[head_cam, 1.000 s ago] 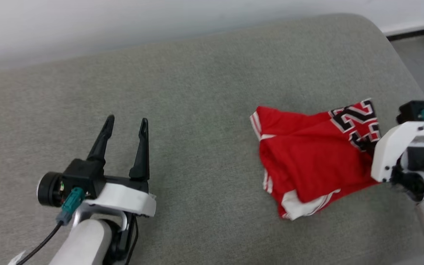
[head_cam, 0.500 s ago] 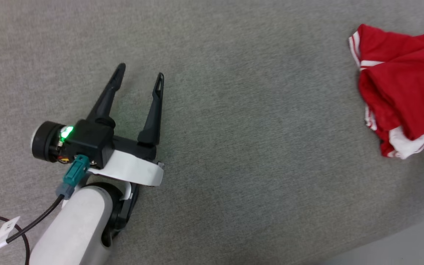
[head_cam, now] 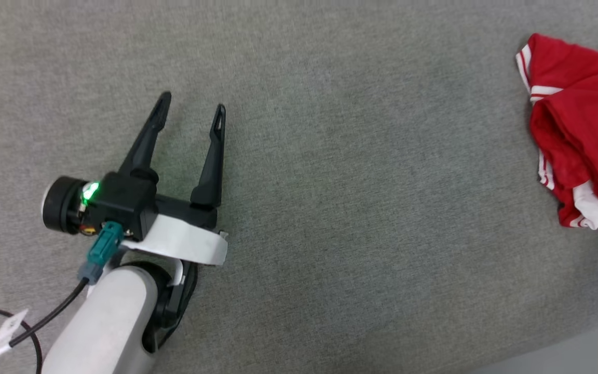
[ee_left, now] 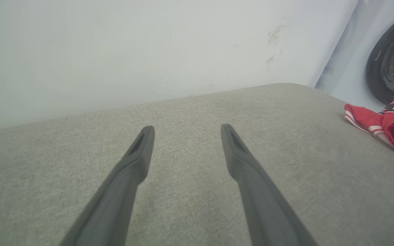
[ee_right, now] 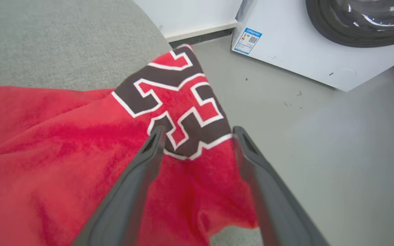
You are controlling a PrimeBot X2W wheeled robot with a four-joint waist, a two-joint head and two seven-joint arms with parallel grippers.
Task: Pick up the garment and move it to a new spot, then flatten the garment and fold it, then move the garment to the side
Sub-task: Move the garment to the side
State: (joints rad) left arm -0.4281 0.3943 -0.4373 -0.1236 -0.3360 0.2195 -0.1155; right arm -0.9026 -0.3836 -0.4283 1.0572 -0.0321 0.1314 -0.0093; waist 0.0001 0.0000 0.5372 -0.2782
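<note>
- The shirt (head_cam: 574, 119) is lying bunched up at the right edge of the head view on the grey cushion (head_cam: 330, 182), with part of it running out of frame.
- The left gripper (head_cam: 193, 102) is sitting center-left in that view. Its fingers are spread wide and holding nothing, well apart from the shirt.
- In the left wrist view, that gripper (ee_left: 186, 128) is pointing over bare cushion. The shirt (ee_left: 388, 128) is poking in at the right edge and a pale wall (ee_left: 132, 51) is running across the top.
- In the right wrist view, the right gripper (ee_right: 198, 130) is standing spread open too, released. The shirt's black-and-white lettering (ee_right: 180, 102) is showing just past the fingertips.
- Red fabric is covering the left and lower middle there. I can't tell if the fingers are actually touching it.
- A white washer (ee_right: 303, 51) is sitting upper right on the grey floor (ee_right: 337, 153).
</note>
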